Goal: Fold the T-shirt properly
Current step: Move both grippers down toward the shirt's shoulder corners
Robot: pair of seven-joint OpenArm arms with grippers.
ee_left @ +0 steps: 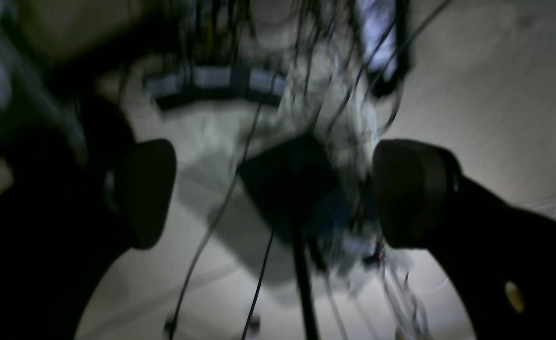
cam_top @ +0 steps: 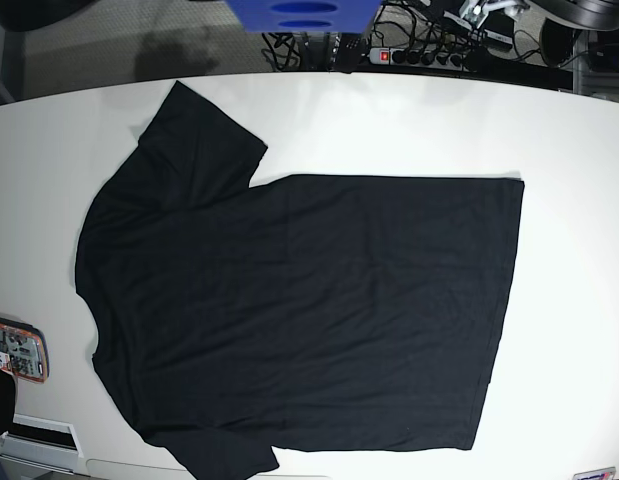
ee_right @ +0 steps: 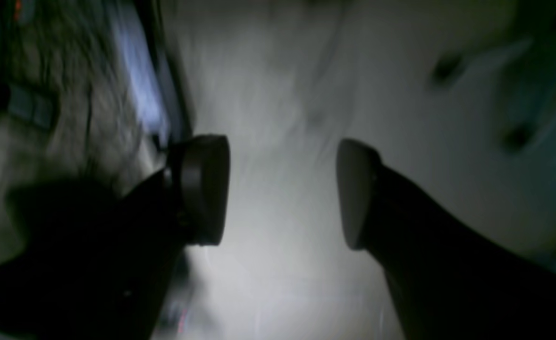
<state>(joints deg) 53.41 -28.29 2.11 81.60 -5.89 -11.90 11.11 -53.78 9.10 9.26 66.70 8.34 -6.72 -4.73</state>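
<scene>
The T-shirt (cam_top: 299,315) is shown spread flat and unfolded on the white table (cam_top: 569,150). Left pincer (ee_left: 273,193) and right pincer (ee_right: 282,191) are held apart, empty. Folding is not yet begun; an edge must be grasped.

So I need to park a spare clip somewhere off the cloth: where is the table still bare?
The plain black cloth T-shirt covers most of the white table. Bare strips lie beyond its hem on the image right, along the far edge above its body, and at the left corners. The near-left edge is tighter, with an orange-edged flat item there.
</scene>
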